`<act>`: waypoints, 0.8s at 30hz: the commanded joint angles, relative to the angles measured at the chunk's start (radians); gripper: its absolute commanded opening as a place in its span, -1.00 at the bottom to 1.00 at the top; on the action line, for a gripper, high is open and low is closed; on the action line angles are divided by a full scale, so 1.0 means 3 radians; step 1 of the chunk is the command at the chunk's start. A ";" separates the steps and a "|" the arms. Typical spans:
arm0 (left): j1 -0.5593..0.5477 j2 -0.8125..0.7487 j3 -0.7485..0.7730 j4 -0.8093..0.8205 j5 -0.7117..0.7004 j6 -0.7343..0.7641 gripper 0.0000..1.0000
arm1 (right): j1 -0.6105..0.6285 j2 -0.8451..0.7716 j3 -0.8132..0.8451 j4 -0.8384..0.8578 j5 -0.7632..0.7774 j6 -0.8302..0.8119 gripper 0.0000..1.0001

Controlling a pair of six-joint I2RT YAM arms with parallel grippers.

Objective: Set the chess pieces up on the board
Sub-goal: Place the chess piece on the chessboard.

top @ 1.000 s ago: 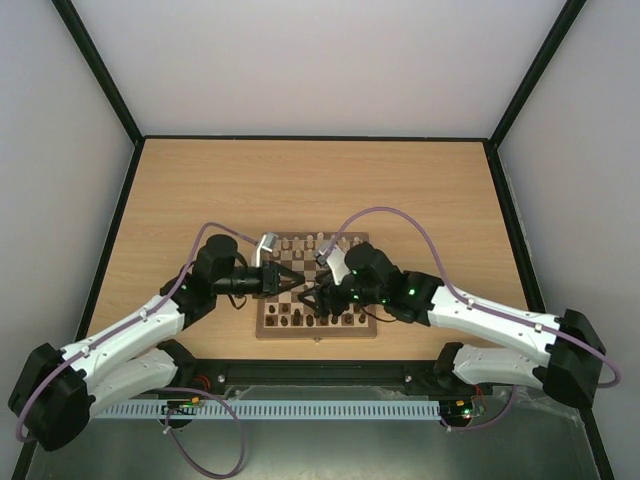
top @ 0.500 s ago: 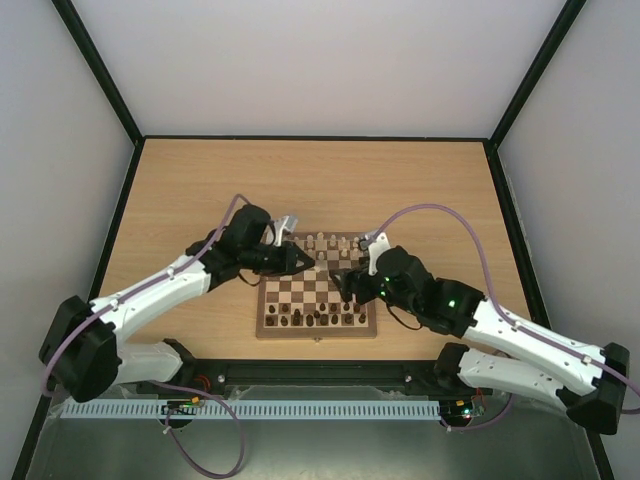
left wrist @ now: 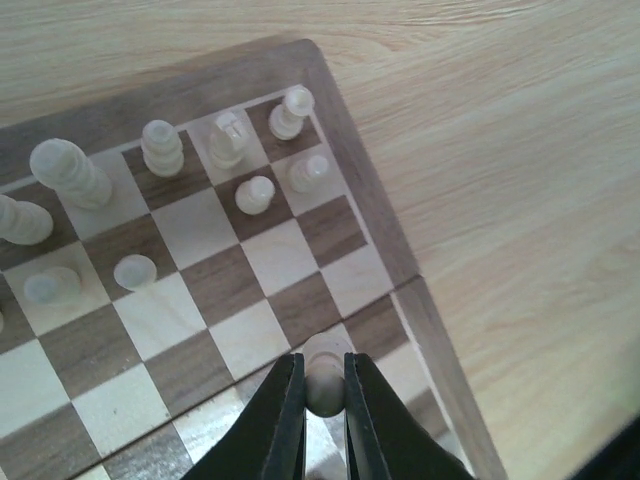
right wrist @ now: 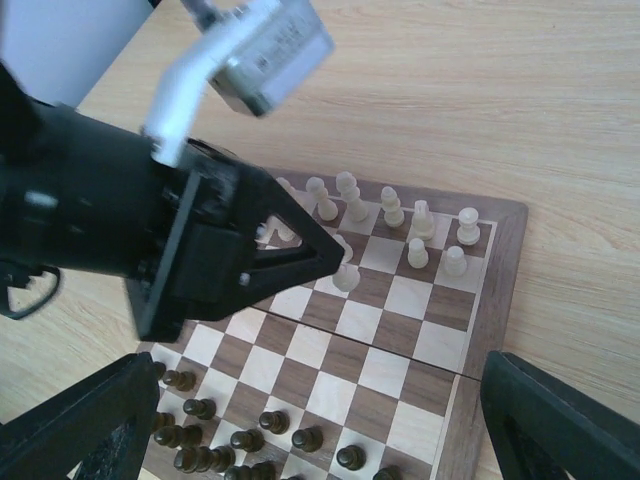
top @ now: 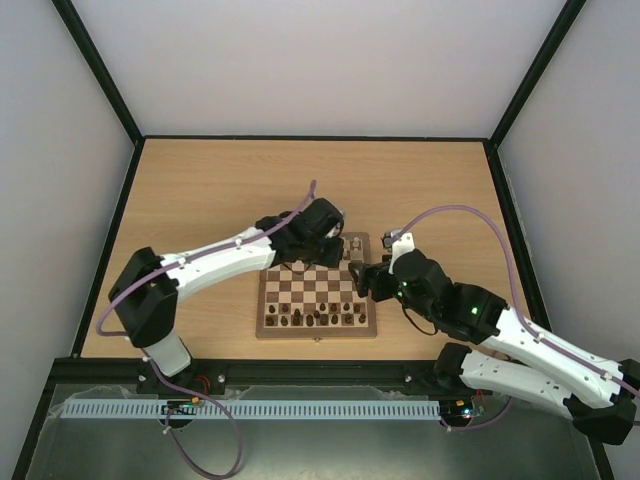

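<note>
The board (top: 318, 333) lies mid-table, with several cream chess pieces (left wrist: 160, 148) standing in its far rows. My left gripper (left wrist: 323, 385) is shut on a cream pawn (left wrist: 323, 362) and holds it just above a square near the board's right edge. In the right wrist view the left gripper (right wrist: 335, 262) and its pawn (right wrist: 347, 276) show over the board (right wrist: 505, 290), next to the cream rows (right wrist: 420, 222). My right gripper (right wrist: 318, 400) is wide open and empty, above the board's near right part. In the top view it (top: 366, 280) is at the board's right edge.
Dark brown chessmen (right wrist: 250, 440) crowd the near rows (top: 318, 318). The board's middle rows hold no pieces. Light wood tabletop (top: 200, 190) surrounds the board, with black frame rails and white walls around it. The left arm (top: 220, 258) crosses the board's far left corner.
The left arm has swung from the board's left side across to its far right part, carrying the pawn. The right gripper has drawn back from the board's centre toward its right edge.
</note>
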 commanded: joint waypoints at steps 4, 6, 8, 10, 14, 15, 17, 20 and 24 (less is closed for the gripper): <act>-0.0088 0.0409 0.0358 -0.0354 -0.0825 0.0109 -0.90 | -0.0019 -0.0132 0.0062 -0.0213 0.0124 0.0062 0.78; -0.0087 0.0500 0.0414 -0.0370 -0.0887 0.0125 -0.90 | -0.0016 -0.0133 0.0045 -0.0221 0.0123 0.0057 0.78; -0.0091 0.0576 0.0451 -0.0376 -0.0942 0.0132 -0.90 | -0.0017 -0.0134 0.0027 -0.0213 0.0124 0.0045 0.79; -0.0088 0.0659 0.0482 -0.0387 -0.0990 0.0143 -0.90 | -0.0020 -0.0133 0.0006 -0.0212 0.0134 0.0040 0.80; -0.0083 0.0765 0.0512 -0.0341 -0.1042 0.0175 -0.90 | -0.0025 -0.0131 -0.0015 -0.0193 0.0128 0.0029 0.81; -0.0083 0.0785 0.0521 -0.0330 -0.1042 0.0183 -0.90 | -0.0029 -0.0128 -0.0016 -0.0188 0.0126 0.0024 0.81; -0.0084 0.0811 0.0535 -0.0289 -0.1023 0.0203 -0.90 | -0.0029 -0.0119 -0.0018 -0.0184 0.0126 0.0016 0.81; -0.0079 0.0858 0.0568 -0.0289 -0.1050 0.0224 -0.90 | -0.0038 -0.0113 -0.0026 -0.0176 0.0121 0.0003 0.81; -0.0071 0.0918 0.0587 -0.0260 -0.1029 0.0256 -0.90 | -0.0050 -0.0108 -0.0035 -0.0171 0.0113 -0.0016 0.82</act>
